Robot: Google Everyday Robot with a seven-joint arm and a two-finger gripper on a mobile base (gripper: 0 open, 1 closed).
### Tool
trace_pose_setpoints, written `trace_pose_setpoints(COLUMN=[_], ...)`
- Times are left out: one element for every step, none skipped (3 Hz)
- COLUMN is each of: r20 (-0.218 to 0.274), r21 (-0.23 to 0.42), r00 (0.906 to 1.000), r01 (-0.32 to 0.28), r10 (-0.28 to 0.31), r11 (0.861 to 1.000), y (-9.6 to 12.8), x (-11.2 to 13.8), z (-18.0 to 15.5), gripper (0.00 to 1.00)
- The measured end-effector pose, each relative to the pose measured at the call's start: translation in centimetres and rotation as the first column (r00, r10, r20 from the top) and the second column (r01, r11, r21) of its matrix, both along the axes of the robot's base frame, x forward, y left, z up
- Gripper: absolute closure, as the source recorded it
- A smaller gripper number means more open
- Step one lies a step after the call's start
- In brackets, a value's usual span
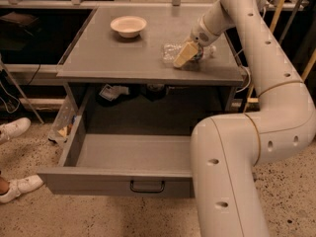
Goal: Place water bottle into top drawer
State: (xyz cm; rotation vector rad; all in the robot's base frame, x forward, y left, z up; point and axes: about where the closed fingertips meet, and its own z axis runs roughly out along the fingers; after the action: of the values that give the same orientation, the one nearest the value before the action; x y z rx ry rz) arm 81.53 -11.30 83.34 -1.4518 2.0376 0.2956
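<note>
Camera view, from the left: two white sneakers (14, 129) stand on the speckled floor (98, 216) beside the wide grey metal top drawer (89, 180), pulled open, its black wire handle (147, 186) centred. On the flat grey tabletop (113, 56) above sits a round white bowl (128, 25). Right of it the small clear crinkled plastic water bottle (170, 51) lies on its side. The tan gripper (181, 58) is over its middle; whether it is grasping or released I cannot tell.
</note>
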Motion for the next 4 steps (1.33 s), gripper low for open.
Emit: trace_pose_setpoints(r20=[0.001, 0.074, 0.106, 0.078], r21=[0.000, -0.016, -0.025, -0.039], r00=[1.0000, 0.9912, 0.9750, 0.9654], r01=[0.001, 0.111, 0.199, 0.252], r10=[-0.001, -0.110, -0.195, -0.249], r11=[1.000, 0.994, 0.980, 0.967], y=[0.1, -4.2, -6.5, -6.2], x=[-0.3, -2.4, -5.9, -7.9], z=[0.6, 8.5, 14.4, 15.5], gripper=[1.00, 1.00, 1.00, 1.00])
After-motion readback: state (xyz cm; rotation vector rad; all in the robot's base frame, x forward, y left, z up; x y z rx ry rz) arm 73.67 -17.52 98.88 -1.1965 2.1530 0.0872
